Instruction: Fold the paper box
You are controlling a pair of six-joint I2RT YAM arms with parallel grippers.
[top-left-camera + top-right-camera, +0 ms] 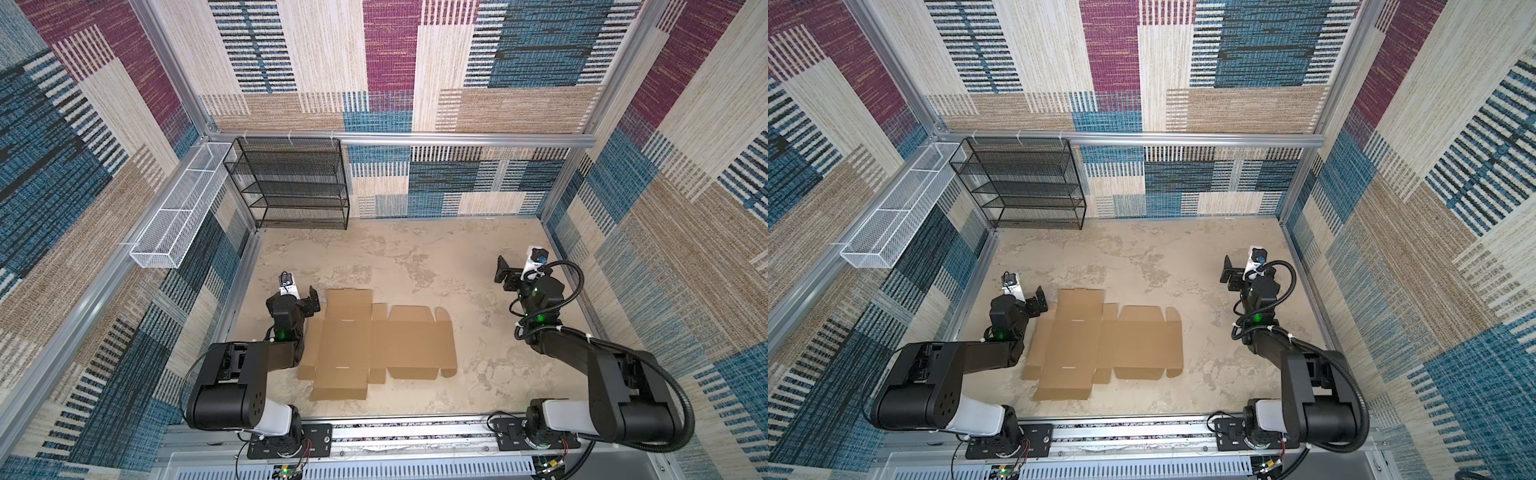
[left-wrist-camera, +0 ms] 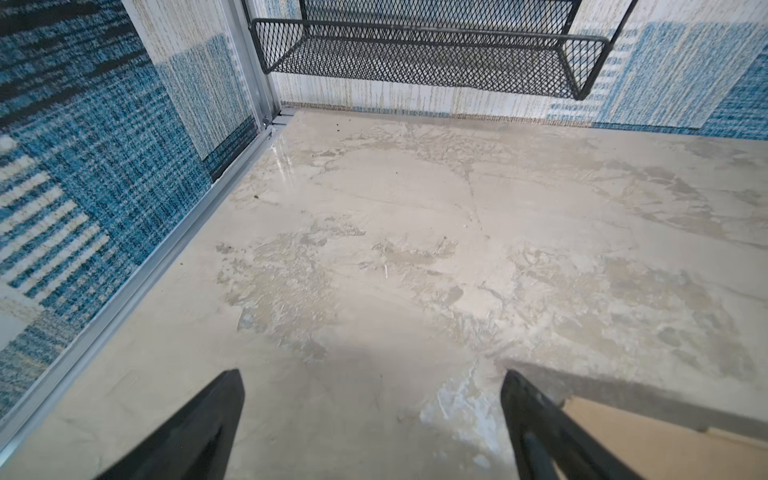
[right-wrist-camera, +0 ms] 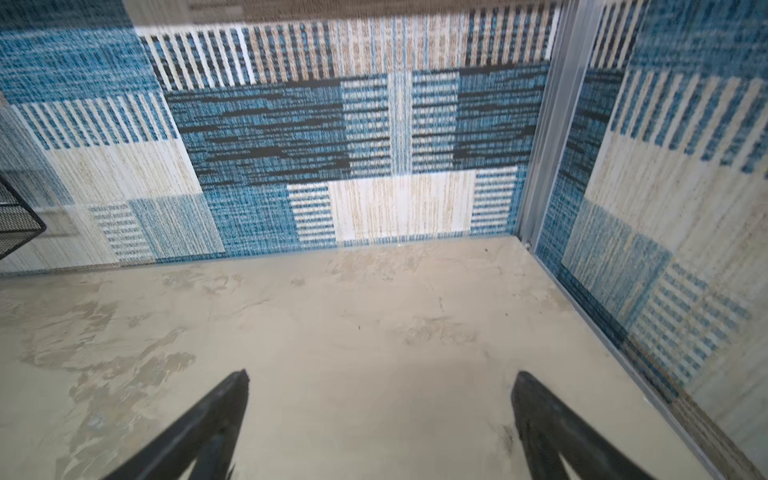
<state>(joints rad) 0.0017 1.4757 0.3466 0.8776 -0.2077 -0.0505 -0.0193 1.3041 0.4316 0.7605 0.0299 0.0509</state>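
Clearly the paper box (image 1: 374, 340) lies flat and unfolded on the table (image 1: 478, 257), its long axis running left to right, with the left gripper (image 1: 311, 300) just beside its far left corner and the right gripper (image 1: 505, 272) well apart past its other end. Both grippers stand spread wide and empty, so the left arm looks nearer.

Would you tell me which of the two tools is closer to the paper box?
The left tool: it hangs open beside the far left corner of the paper box, while the right tool is well away from it.
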